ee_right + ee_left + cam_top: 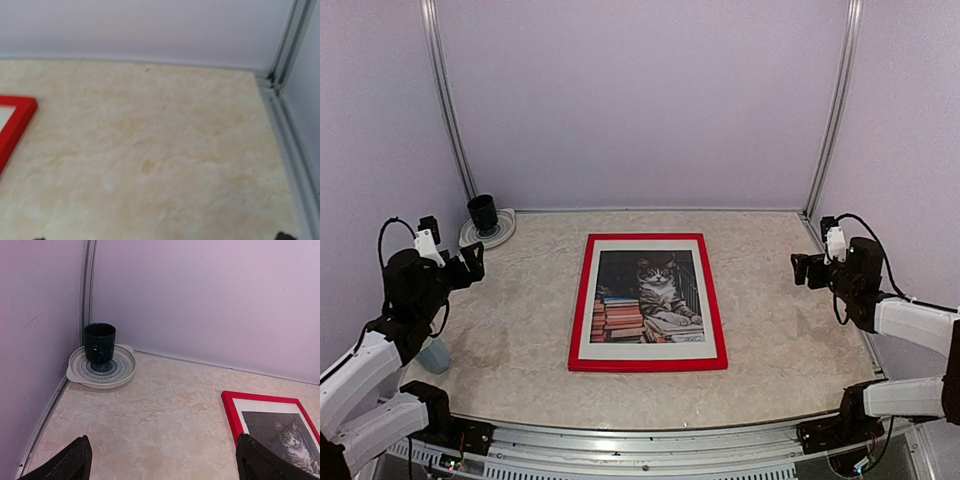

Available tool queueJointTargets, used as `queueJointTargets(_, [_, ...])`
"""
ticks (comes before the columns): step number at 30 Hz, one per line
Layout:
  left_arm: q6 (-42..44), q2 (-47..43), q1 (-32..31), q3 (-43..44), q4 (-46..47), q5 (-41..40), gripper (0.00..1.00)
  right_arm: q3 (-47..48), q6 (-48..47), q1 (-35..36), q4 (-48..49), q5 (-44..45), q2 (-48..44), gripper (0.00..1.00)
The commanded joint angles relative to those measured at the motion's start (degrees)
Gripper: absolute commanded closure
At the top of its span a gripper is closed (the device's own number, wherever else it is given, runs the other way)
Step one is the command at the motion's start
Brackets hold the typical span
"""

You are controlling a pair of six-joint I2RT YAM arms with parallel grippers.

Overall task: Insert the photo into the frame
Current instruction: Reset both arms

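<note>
**Photo lies inside red frame; both grippers spread wide, well off to the sides**

Seen from the overhead camera, the frame [648,362] lies flat at the middle of the table [520,330], red front up, with its long sides running from 6 to 12 o'clock. The photo [650,300], a grey tabby cat among stacked books, sits within it, bordered all round by a white mat [648,351].

The left gripper [472,264] hangs above the table at 9 o'clock from the frame, well apart from it. Its jaws are spread wide with nothing between them. In its wrist camera the two dark fingers [75,462] show at the bottom corners, and only bare table lies between them. Both top corners of the frame and part of the cat picture show at about 4 o'clock, just beside the right-hand finger in that view. Whether finger and frame touch cannot be told there; the overhead view shows them apart.

The right gripper [803,268] hangs at 3 o'clock from the frame, also well apart, its jaws wide and holding nothing. Its wrist camera shows mostly bare table, with one red corner of the frame at 9 o'clock on the picture's edge.

A dark mug [99,342] stands upright on a striped plate [122,371] in the far left corner, at about 10 o'clock from the frame.
</note>
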Motion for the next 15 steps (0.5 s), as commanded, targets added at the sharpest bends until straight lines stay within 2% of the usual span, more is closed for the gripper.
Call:
queueJointTargets(1, [-0.16,-0.22,0.23,-0.07,-0.56,-0.17,0.01,0.92,-2.60,-0.54,-3.46,-5.35,-0.64,0.01])
queueJointTargets(7, [-0.77,-1.74,0.23,-0.39,-2.23,-0.66,0.01,-7.55,0.33,-0.47,1.10,-1.07,-11.35,0.01])
queueJointTargets(15, [-1.94,-8.03,0.23,-2.93,-2.85,-2.95,0.01,-9.97,0.24,-0.51,-1.52,0.21,-20.33,0.01])
